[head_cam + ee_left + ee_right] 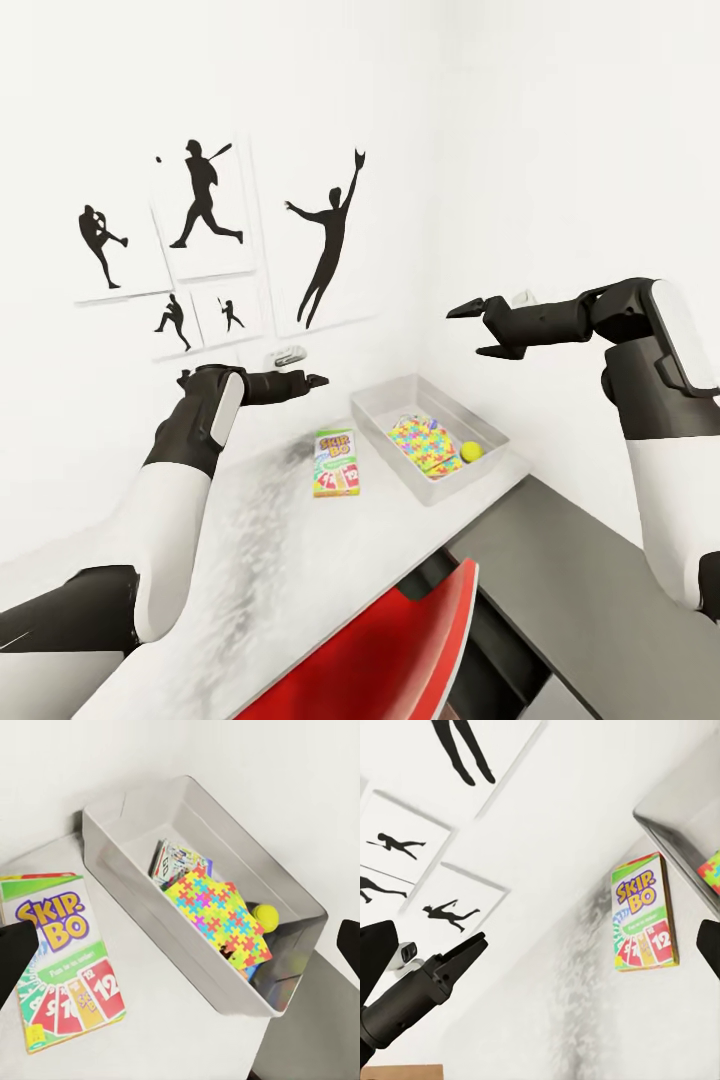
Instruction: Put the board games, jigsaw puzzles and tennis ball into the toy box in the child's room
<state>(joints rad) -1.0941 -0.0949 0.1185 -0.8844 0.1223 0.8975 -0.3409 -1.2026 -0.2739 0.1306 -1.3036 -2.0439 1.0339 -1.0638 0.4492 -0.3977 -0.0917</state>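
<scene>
The pale grey toy box (385, 402) stands on the table (280, 560) in the corner by the walls. Inside it lie a multicoloured jigsaw puzzle (425, 445), the yellow tennis ball (471, 451) and, in the left wrist view, a printed board game box (176, 861) under the jigsaw puzzle (214, 915). A Skip-Bo board game (336, 462) lies flat on the table just left of the box. My left gripper (305, 382) hovers open above and behind the Skip-Bo game (64, 960). My right gripper (465, 333) is open, high above the toy box (112, 862).
A red chair back (400, 650) sits close in front of the table. A lower dark grey desk top (600, 570) joins on the right. Baseball silhouette posters (200, 210) hang on the wall behind, with a small grey fixture (288, 354) below them.
</scene>
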